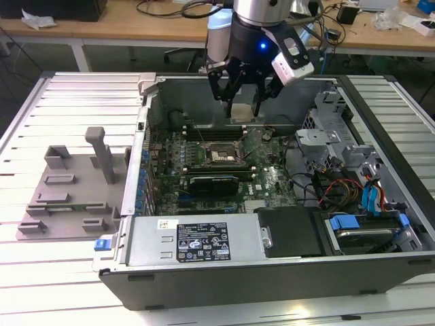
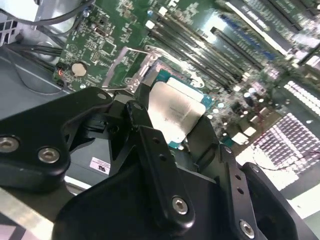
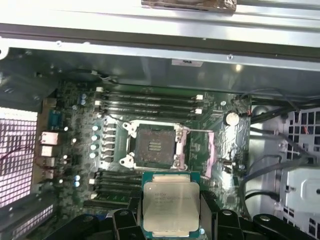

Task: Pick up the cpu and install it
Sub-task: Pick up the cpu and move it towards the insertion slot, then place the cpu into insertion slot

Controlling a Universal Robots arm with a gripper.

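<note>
Black steel computer case (image 1: 272,285) lies open on its side, showing the green motherboard (image 1: 272,180). In the exterior view a grey plastic tray (image 1: 68,197) sits at nine o'clock of the case. The gripper (image 1: 243,107) hangs above the board, at about one o'clock of the open socket (image 1: 221,155) and clear of it. Its fingers (image 3: 209,212) are pinched onto opposite edges of the cpu (image 3: 170,207), which is held flat with its metal top up.

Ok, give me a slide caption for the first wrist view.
Gripper holding the cpu over the open computer case, the motherboard socket standing empty.
</note>
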